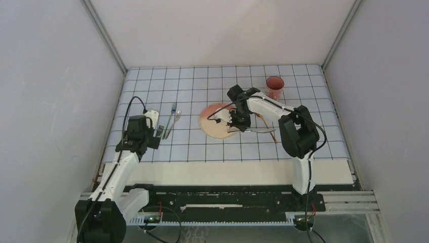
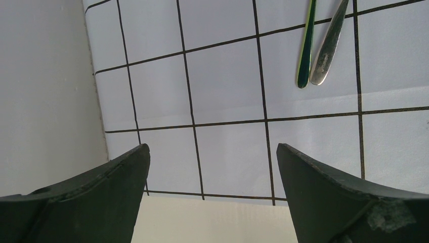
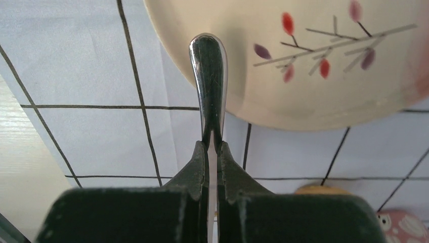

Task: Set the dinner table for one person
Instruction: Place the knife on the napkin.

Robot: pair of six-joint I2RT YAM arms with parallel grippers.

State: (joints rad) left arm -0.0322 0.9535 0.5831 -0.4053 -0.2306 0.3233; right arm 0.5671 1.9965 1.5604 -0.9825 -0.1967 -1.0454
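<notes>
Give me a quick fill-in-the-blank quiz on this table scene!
1. The left gripper is ___ and holds nothing.
2. The right gripper is ___ on a shiny metal handle.
3. The green handle lies near the ___ gripper.
Missing words: open; shut; left.

From here the plate (image 3: 313, 66) looks to me like glazed ceramic, glossy and smooth, and the utensil handle (image 3: 208, 76) before it is mirror-polished metal. The gridded cloth (image 2: 227, 86) reads matt with faint creases, and the surface (image 2: 212, 223) under it is plain, smooth cream. The left gripper (image 2: 212, 147) has matt black plastic fingers (image 2: 101, 197), scuffed at the edges; the silver handle (image 2: 329, 45) is duller metal than the glossy green handle (image 2: 306, 45).
</notes>
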